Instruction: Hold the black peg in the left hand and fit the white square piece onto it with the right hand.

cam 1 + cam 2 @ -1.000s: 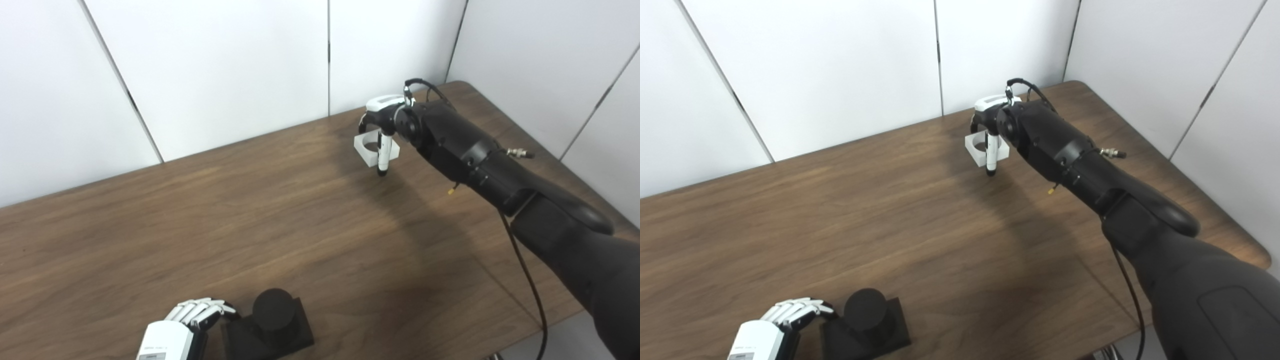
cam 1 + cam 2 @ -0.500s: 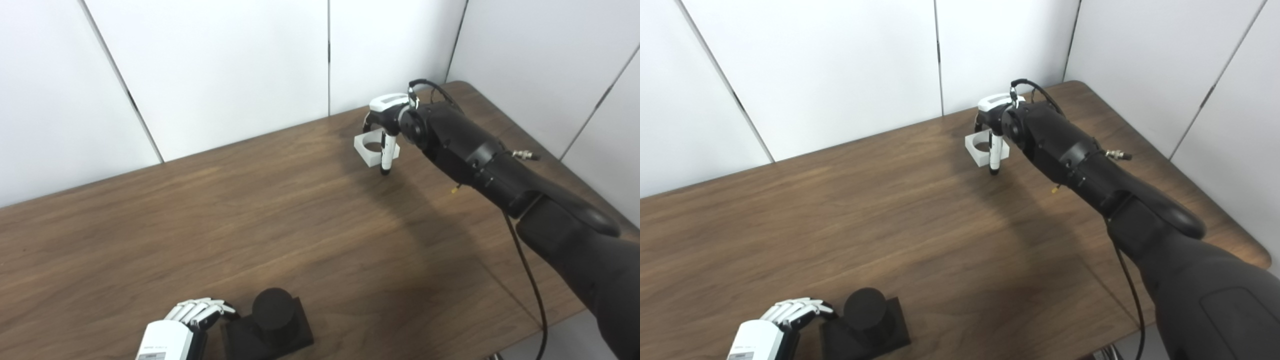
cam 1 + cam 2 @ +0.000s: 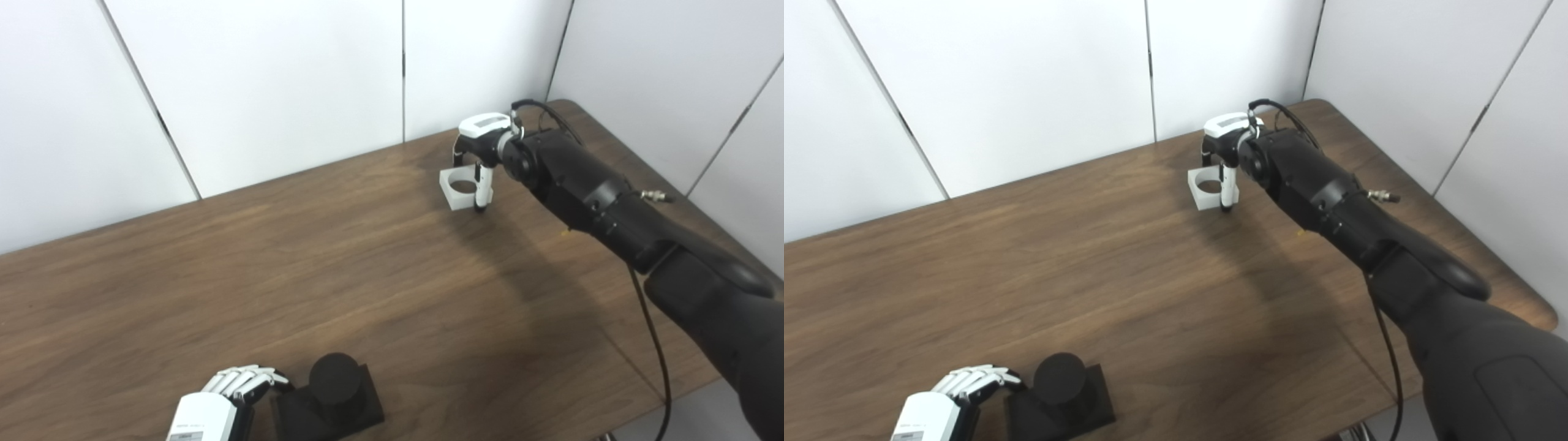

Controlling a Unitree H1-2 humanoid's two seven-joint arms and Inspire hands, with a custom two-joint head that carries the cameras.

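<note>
Where the left arm comes in at the bottom left corner, the left hand (image 3: 236, 392) sits low over the near edge of the wooden table (image 3: 257, 263), with its pale fingers (image 3: 240, 380) curled and pointing right toward the black peg (image 3: 334, 380). The fingertips lie just beside the peg's square black base (image 3: 361, 407), at its left edge. Whether they actually press on it I cannot tell, and the thumb is hidden, so the left hand's grip state stays undetermined. The peg is a short, round, upright cylinder standing on that base, close to the near table edge.

The middle of the table is bare wood grain, with a soft shadow running diagonally toward the far right.

Farther right and well apart from the peg, the white square piece (image 3: 460, 188) is at the far side of the table, near the white wall panels (image 3: 275, 79). It is a white block with a round hole through it, the hole facing up. The right hand (image 3: 1226, 160) reaches it from above at the end of the long black right arm (image 3: 1335, 208). One white finger (image 3: 484, 191) runs down the piece's right face, and dark fingers stand behind its far side, and the hand is still closing around the piece. A black cable (image 3: 649, 343) hangs along the arm.
</note>
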